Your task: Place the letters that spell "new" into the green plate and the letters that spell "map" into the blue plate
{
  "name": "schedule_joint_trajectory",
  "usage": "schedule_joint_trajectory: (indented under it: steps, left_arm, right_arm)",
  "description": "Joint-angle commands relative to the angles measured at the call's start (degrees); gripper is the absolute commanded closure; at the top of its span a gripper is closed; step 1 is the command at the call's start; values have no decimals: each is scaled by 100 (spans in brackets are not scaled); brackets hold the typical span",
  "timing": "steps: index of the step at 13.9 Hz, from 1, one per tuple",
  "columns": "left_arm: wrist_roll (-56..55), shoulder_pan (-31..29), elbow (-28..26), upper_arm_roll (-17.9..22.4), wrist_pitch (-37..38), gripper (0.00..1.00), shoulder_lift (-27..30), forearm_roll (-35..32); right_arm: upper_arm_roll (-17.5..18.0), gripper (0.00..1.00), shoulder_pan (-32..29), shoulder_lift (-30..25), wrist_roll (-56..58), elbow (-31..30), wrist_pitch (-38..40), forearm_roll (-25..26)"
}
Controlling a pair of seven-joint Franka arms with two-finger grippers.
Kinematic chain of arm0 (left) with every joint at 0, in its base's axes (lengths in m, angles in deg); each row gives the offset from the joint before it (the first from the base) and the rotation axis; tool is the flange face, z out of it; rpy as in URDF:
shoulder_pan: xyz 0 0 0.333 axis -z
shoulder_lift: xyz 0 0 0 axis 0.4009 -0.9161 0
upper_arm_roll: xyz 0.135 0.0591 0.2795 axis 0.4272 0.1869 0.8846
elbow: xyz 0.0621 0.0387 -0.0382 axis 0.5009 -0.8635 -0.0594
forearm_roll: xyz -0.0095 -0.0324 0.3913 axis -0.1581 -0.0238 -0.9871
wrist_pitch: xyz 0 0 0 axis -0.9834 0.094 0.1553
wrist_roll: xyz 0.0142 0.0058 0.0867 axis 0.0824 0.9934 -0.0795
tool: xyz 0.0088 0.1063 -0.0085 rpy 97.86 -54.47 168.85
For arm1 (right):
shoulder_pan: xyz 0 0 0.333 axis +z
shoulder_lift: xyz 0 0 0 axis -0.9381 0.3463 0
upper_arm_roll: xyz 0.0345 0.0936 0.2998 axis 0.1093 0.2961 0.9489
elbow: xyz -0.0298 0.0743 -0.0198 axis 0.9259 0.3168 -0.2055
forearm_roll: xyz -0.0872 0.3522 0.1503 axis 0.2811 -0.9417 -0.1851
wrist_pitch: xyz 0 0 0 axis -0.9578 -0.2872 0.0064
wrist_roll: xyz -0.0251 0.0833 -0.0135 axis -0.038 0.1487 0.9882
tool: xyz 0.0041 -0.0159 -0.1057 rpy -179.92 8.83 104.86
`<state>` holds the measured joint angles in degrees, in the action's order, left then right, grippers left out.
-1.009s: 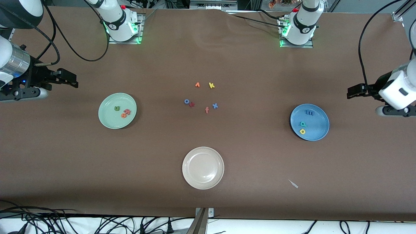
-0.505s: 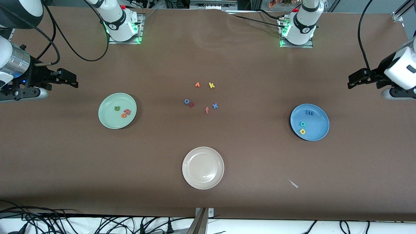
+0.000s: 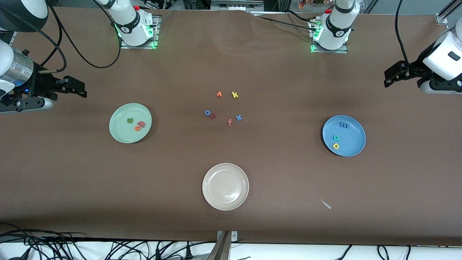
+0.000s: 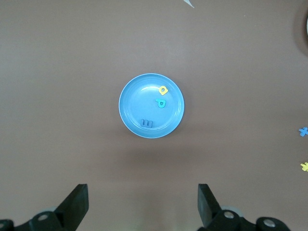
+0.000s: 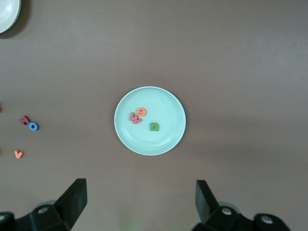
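The green plate lies toward the right arm's end of the table. In it are the green "n", the orange "e" and the pink "w". The blue plate lies toward the left arm's end and holds the blue "m", teal "p" and yellow "a". My left gripper hangs open and empty over bare table, apart from the blue plate. My right gripper waits open and empty over bare table, beside the green plate.
A cream-white plate sits empty near the front camera. Several loose letters lie mid-table: an orange wedge, yellow "k", blue "o", a dark red letter, "f" and blue "x". A small white scrap lies nearer the front camera than the blue plate.
My left arm has drawn back from the blue plate toward the bases' side of the table. The right arm, plates and letters have not moved.
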<state>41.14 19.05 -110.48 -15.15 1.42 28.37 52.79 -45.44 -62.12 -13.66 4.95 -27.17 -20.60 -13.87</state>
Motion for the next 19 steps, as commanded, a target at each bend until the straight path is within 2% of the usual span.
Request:
schedule_joint_trajectory:
  steps: [1, 5, 9, 19]
  left_arm:
    - [64, 54, -173, 141, -74, 0, 189, 155]
    - [64, 98, -506, 167, -39, 0, 539, 164]
    - [64, -86, -411, 159, -30, 0, 251, 418]
    - [72, -210, -270, 159, -56, 0, 259, 419]
  right_arm:
    - [-3, 0, 3, 27, 78, 122, 94, 59]
    - [6, 0, 3, 27, 70, 122, 85, 68]
    - [24, 0, 20, 18, 78, 122, 121, 182]
    - [32, 0, 38, 10, 17, 140, 112, 200]
